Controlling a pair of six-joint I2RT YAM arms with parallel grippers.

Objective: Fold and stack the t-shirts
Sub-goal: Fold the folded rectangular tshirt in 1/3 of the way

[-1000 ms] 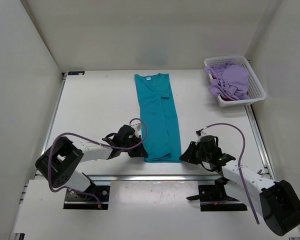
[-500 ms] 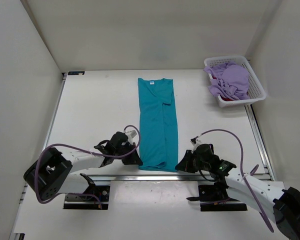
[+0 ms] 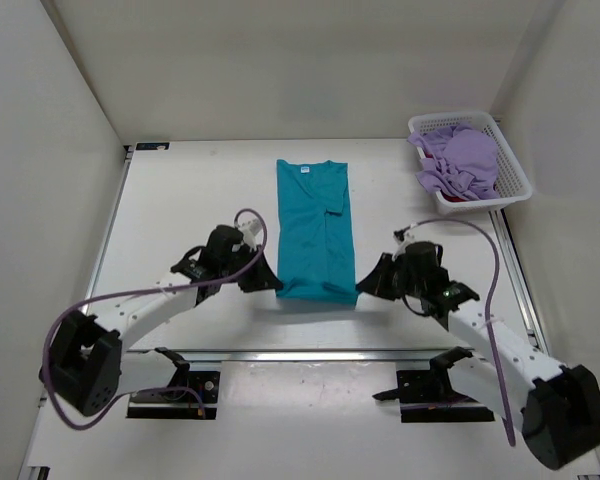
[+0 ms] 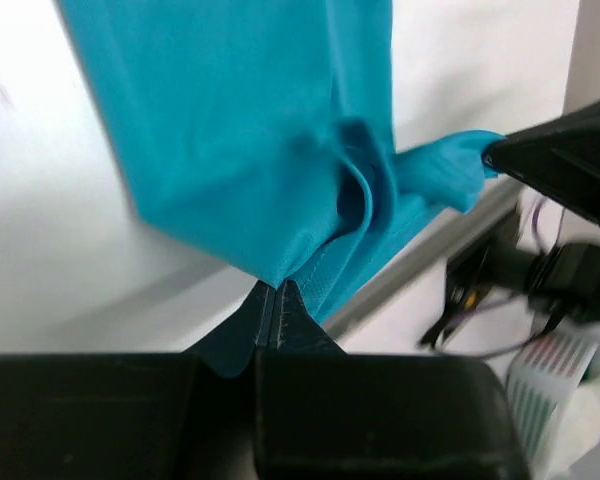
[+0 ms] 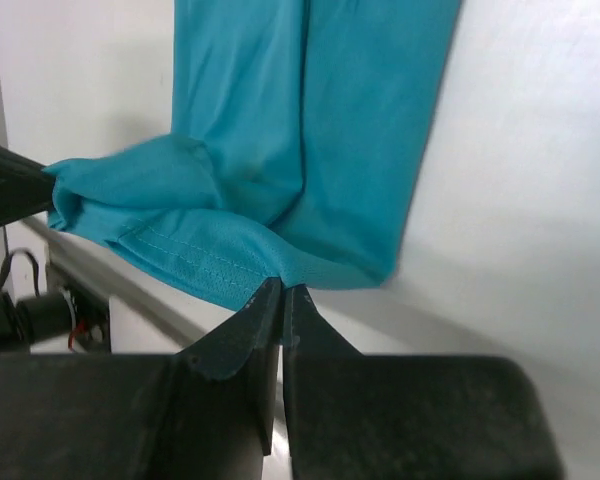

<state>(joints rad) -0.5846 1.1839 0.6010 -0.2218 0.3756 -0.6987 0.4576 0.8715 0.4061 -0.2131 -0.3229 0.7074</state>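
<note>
A teal t-shirt (image 3: 315,225), folded into a long narrow strip, lies at the middle of the table with its collar at the far end. My left gripper (image 3: 277,285) is shut on the near left corner of its hem (image 4: 280,270). My right gripper (image 3: 359,287) is shut on the near right corner (image 5: 280,265). Both corners are lifted and carried over the shirt, so the near part doubles back. A lavender t-shirt (image 3: 460,155) lies bunched in the white basket (image 3: 512,185) at the back right, with a bit of dark red t-shirt (image 3: 454,197) showing under it.
White walls close in the table on the left, back and right. A metal rail (image 3: 310,353) runs along the near edge between the two arm bases. Purple cables (image 3: 480,270) loop over both arms.
Both grippers have lifted the teal shirt's near hem corners and carried them away from the near edge toward the collar, shortening the visible strip. The right gripper closed.
</note>
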